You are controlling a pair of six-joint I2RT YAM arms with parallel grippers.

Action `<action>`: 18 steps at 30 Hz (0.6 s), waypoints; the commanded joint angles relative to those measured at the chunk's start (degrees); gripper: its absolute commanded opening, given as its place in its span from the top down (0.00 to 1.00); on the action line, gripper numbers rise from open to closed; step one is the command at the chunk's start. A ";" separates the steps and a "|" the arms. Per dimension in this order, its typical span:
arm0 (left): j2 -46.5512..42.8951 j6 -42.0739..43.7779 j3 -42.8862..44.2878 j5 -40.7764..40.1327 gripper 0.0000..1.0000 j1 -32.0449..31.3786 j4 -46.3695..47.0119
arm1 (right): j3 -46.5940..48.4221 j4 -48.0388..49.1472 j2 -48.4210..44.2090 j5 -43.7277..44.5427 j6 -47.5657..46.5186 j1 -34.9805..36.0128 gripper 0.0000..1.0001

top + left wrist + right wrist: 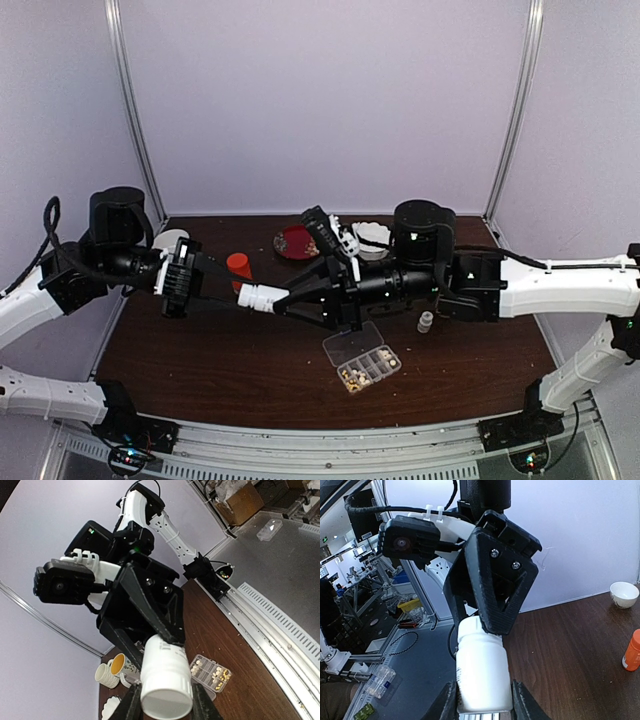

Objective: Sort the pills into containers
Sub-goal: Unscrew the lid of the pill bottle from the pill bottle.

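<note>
A white bottle (262,297) hangs level above the table between both arms. My left gripper (248,294) is shut on its ribbed cap end, which shows at the bottom of the left wrist view (166,702). My right gripper (288,300) is shut on the bottle's body (482,700), its fingers (446,702) pressed to both sides. The clear organiser box (363,357) lies open on the table below and to the right, also seen from the left wrist (212,670). White and tan pills (350,377) lie in several of its compartments (220,672).
An orange bottle (238,265) stands behind the left gripper, with a red dish (296,242) and a white scalloped dish (373,238) further back. A small grey-capped bottle (425,322) stands right of the box. A white cup (170,240) sits far left.
</note>
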 commanded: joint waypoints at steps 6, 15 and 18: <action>0.56 -23.68 0.01 2.98 1.00 -0.10 16.30 | -3.36 -3.30 -4.95 9.47 -6.89 -0.24 1.00; 1.83 -42.37 1.96 -7.38 1.00 -4.42 16.76 | -7.84 0.25 -10.43 17.85 -11.13 -0.25 1.00; 1.93 -50.17 2.96 -16.99 1.00 -4.45 15.15 | -10.61 3.12 -12.29 19.05 -10.19 -0.30 1.00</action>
